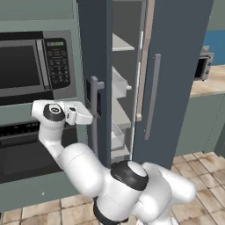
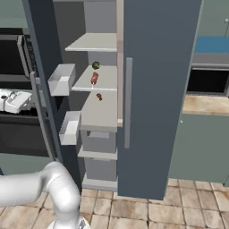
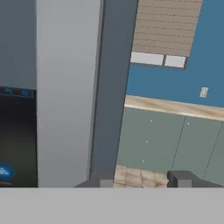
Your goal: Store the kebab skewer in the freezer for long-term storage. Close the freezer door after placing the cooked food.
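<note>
So the kebab skewer (image 2: pixel 94 79) is already in the freezer (image 2: pixel 161 89), lying on a pale grey shelf (image 2: pixel 99 78) about mid height, with a small round green item (image 2: pixel 95 65) just behind it. There's another little reddish bit (image 2: pixel 99 96) on the shelf below; it's too small to tell what it is.

That looks like the storing half done. What's left is shutting the freezer door (image 1: pixel 94 52), which stands wide open with its white bins (image 2: pixel 61 79) showing.

The gripper (image 1: pixel 80 113) is up by the door's outer face, near the grey bar handle (image 1: pixel 94 116). In the hand view the handle (image 3: pixel 65 92) sits just off the left fingertip (image 3: pixel 104 180). The jaws are spread apart with nothing between them, so it's probably lining up a push.

Writing: nothing readable. The door's dark control panel (image 3: pixel 13 131) has blue lit marks and the microwave (image 1: pixel 35 66) has a keypad, but both are too blurry to read. No brand anywhere.
</note>
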Motion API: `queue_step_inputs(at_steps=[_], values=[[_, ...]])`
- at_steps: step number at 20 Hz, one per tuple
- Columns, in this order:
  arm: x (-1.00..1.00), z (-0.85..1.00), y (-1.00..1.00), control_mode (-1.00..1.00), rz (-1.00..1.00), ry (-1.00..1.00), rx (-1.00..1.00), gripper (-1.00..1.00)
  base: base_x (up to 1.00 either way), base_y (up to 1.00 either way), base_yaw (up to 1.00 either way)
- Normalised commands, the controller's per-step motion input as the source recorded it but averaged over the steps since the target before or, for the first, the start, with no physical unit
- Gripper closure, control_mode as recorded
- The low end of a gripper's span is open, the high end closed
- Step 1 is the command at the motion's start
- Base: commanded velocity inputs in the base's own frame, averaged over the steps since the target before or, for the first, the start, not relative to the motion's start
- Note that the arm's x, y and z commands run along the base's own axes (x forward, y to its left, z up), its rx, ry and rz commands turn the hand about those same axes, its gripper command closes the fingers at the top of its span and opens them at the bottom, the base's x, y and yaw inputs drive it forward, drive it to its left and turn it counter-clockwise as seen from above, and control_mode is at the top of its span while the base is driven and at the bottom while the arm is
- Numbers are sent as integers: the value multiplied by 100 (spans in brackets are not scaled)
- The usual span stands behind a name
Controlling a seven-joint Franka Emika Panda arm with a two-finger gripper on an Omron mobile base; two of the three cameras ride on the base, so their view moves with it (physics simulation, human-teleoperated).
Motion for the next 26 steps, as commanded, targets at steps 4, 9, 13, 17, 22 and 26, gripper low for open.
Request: queue_step_inputs(at_steps=[4, 9, 13, 17, 22, 26], values=[[57, -7, -74, -100, 21, 0, 0, -100, 0, 0, 0], [67, -10, -82, -100, 31, 0, 0, -100, 0, 0, 0], [65, -4, -89, -100, 36, 0, 0, -100, 0, 0, 0], [64, -5, -100, -100, 45, 0, 3, -100, 0, 0, 0], [63, -17, -100, -100, 47, -1, 8, -100, 0, 0, 0], [63, -16, -100, -100, 46, 0, 7, -100, 0, 0, 0]])
